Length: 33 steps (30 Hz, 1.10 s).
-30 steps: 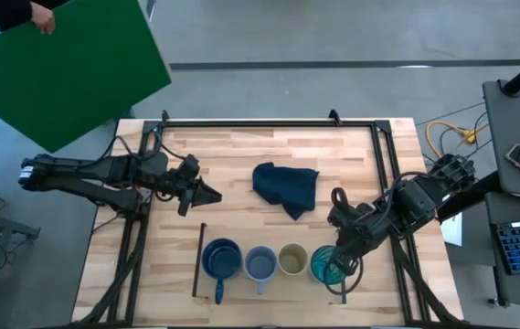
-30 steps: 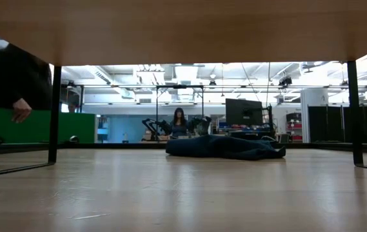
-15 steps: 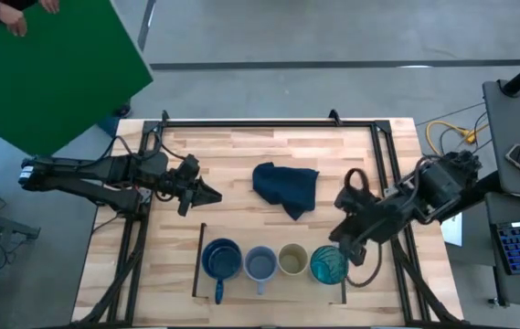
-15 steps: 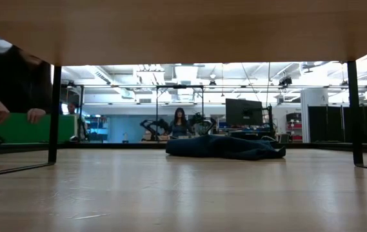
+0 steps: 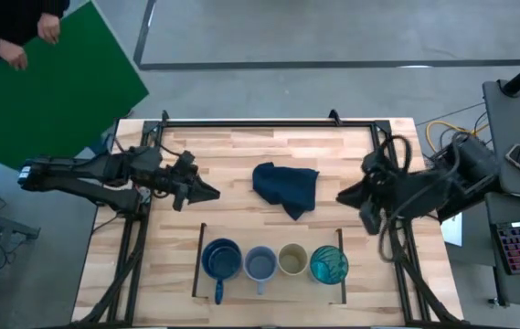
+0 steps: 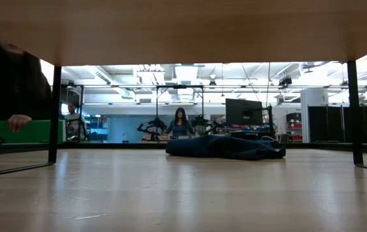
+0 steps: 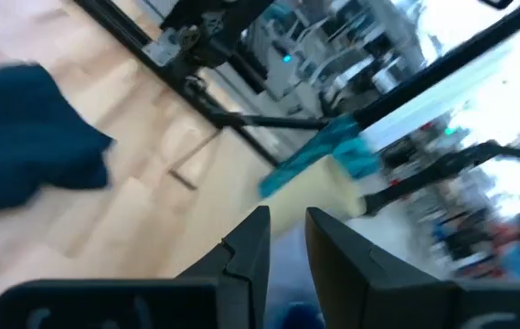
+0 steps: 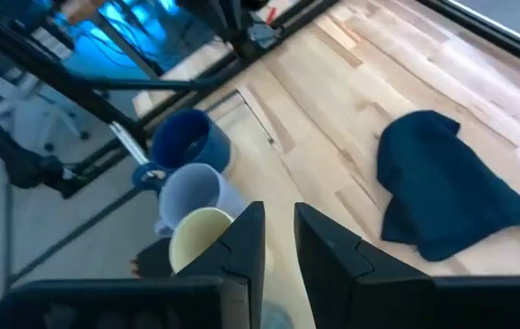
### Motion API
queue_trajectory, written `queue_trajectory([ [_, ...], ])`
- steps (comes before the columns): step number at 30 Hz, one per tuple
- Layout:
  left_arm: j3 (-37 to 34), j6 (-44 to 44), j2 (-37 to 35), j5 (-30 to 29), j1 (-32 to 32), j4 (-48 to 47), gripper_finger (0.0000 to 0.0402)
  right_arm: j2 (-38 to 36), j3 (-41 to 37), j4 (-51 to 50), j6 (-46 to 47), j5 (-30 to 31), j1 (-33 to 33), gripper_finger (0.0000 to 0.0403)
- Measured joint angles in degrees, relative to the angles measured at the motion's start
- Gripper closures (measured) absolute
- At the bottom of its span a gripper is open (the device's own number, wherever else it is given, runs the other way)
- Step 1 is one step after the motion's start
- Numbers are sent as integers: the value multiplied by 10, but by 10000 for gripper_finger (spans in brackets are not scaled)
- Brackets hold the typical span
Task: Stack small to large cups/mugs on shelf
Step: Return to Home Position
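Observation:
Four vessels stand in a row, bottoms down, on the light-wood shelf [image 5: 273, 239] at the table's near edge: a dark blue handled mug [image 5: 222, 260], a grey-blue cup [image 5: 260, 264], a beige cup [image 5: 292, 260] and a teal tumbler [image 5: 329, 263]. The mug [image 8: 186, 142], the grey-blue cup [image 8: 191, 192] and the beige cup [image 8: 200, 239] also show in the right wrist view. My right gripper [image 5: 342, 197] is slightly open and empty, beyond the tumbler toward the far right. My left gripper [image 5: 212, 193] is slightly open and empty, left of the dark blue cloth [image 5: 287, 187].
The crumpled dark blue cloth [image 8: 442, 187] lies at the table's middle, between the two grippers. Dark frame rails [image 5: 269, 122] run along the table's far and side edges. A person holds a green board [image 5: 49, 87] beyond the far left corner. The shelf's underside [image 6: 183, 26] spans the low view's top.
My right gripper has risen from the teal tumbler and drawn back toward the table's far right; the tumbler stays upright on the shelf. The person has shifted the green board beyond the far left corner.

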Motion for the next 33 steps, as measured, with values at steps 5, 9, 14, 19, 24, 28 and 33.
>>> queue_trajectory([
  [5,6,-21,-30,40,-22,92,343,-28,4,1,40,-3,0,346],
  [9,4,55,-63,95,-44,201,343,-40,4,26,61,2,0,346],
  [14,-14,110,-100,104,-48,237,343,-41,4,115,-84,-17,13,346],
  [19,-108,138,-120,136,-63,434,343,-48,4,128,-136,18,12,346],
  [24,-242,147,-135,172,-65,680,343,-62,1,125,-160,26,13,346],
  [28,-319,149,-166,171,-65,724,343,-76,-20,130,-168,35,12,346],
  [33,-377,169,-216,141,-64,741,343,-105,-102,211,-181,35,12,346],
])
